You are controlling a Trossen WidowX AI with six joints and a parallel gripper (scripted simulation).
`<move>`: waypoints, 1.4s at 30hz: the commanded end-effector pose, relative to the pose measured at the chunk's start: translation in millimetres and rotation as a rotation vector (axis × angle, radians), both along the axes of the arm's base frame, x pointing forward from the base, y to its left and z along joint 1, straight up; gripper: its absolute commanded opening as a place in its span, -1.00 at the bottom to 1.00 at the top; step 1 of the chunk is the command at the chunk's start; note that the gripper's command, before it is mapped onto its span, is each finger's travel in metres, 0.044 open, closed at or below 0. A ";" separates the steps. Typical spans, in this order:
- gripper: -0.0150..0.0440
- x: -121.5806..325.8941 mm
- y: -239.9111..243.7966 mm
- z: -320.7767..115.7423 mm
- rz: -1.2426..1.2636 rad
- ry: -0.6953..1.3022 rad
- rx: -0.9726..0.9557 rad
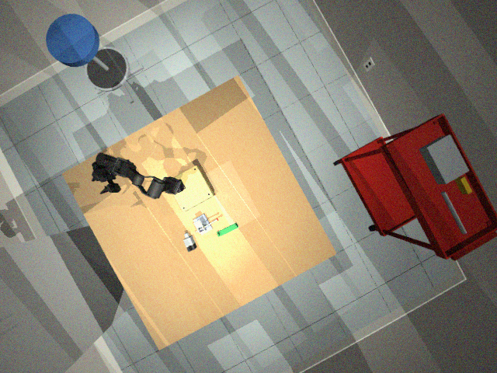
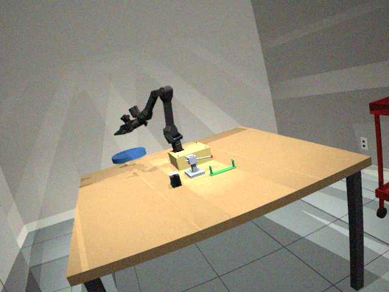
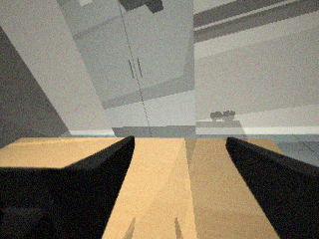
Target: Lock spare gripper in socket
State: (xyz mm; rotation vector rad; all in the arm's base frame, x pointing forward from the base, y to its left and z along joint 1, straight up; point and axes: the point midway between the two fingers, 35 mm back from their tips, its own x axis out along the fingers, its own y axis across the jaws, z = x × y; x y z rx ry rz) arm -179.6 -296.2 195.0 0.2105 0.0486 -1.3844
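Observation:
The grey-white mount (image 1: 203,223) (image 2: 194,172) stands on the table, its socket (image 2: 191,159) raised on a post. The lock pin (image 2: 204,157), thin and pale with a red end, sits through the socket and sticks out towards the right. The spare gripper (image 1: 189,242) (image 2: 175,179), black and white, rests on the table left of the mount, apart from it; its black end faces the exterior view. My gripper (image 2: 116,134) (image 3: 179,140) is open and empty, high at the far left, well away from the mount. The socket's bore is too small to see.
A green rack (image 1: 227,229) (image 2: 223,171) with two uprights stands right of the mount. The arm rises from a yellow box (image 1: 196,193) (image 2: 179,163) behind the mount. A blue stool (image 1: 72,40) (image 2: 128,155) and a red cart (image 1: 377,188) are beyond the table (image 1: 256,277) (image 2: 141,226).

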 end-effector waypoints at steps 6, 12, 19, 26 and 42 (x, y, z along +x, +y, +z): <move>0.53 46.1 -34.1 -1.2 0.100 -0.019 0.075; 0.53 131.6 -69.3 -13.6 0.325 0.070 0.169; 0.53 242.8 -75.1 -29.2 0.610 0.226 0.265; 0.53 350.5 -40.3 -44.6 0.919 0.435 0.328; 0.53 504.1 152.8 -68.7 1.673 1.095 0.251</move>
